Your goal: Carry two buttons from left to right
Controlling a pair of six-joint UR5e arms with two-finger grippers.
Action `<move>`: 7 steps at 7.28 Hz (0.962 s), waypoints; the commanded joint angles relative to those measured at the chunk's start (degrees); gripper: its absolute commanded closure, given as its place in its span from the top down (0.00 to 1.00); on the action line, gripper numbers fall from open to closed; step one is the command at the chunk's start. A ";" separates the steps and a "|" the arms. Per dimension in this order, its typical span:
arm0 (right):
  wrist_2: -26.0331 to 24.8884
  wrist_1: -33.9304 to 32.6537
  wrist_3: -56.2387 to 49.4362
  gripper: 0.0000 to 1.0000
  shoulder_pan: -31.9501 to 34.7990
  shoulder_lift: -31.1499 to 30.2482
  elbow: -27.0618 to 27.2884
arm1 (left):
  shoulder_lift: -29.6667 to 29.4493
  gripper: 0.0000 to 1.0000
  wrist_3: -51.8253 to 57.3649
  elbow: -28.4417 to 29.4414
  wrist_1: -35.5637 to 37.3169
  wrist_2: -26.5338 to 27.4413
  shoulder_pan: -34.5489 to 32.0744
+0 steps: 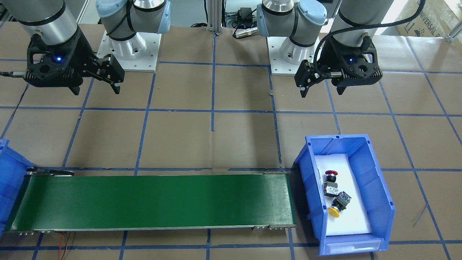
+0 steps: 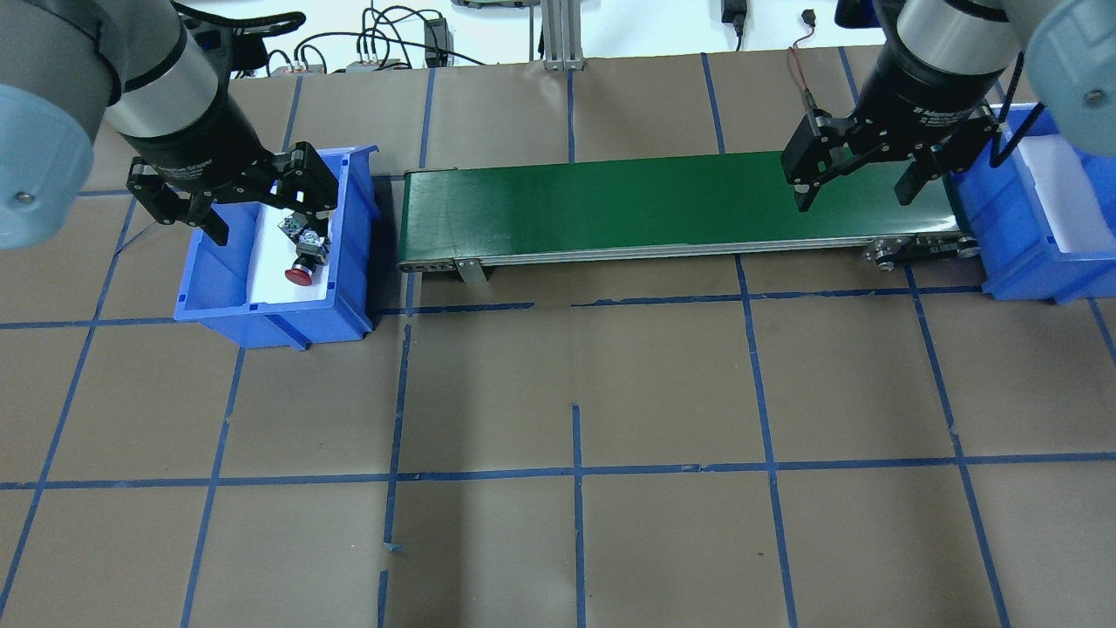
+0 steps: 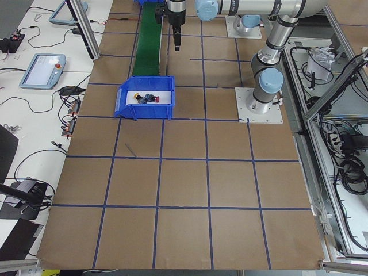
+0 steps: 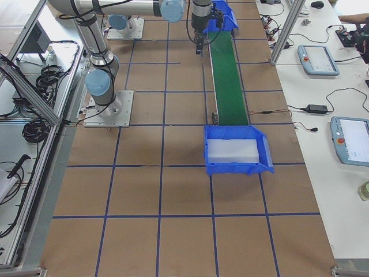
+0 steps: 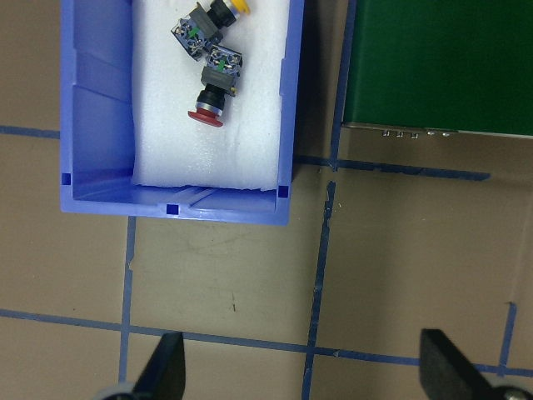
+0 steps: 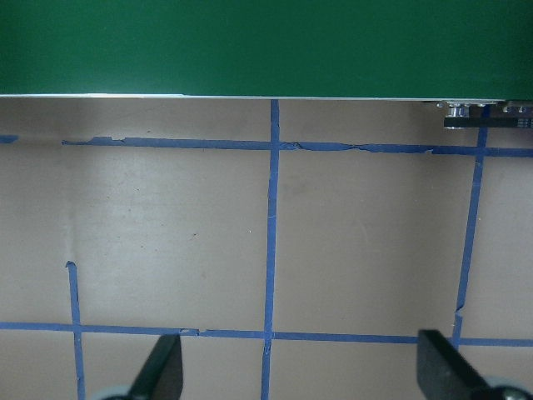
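Seemingly, buttons (image 1: 330,187) lie beyond left gripper (image 1: 321,92).

the front camera faces the robot (image 1: 131,43) from across the table (image 1: 238,144), looking down. the overhead one looks from behind it. two side cameras sit far off at the table's ends. each wrist camera looks straight down, up close. the blue bin (image 5: 96,125) shows upper left in the left wrist view, lower right in the front view.
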 commanded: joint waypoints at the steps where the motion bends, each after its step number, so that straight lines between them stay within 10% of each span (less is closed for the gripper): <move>1: 0.00 0.00 0.00 1.00 0.00 0.00 0.00 | -0.09 1.00 0.01 -0.21 -0.01 0.00 -0.03; 7: 0.00 0.00 0.00 1.00 0.00 0.00 0.00 | 0.79 1.00 0.01 0.49 0.00 0.08 0.67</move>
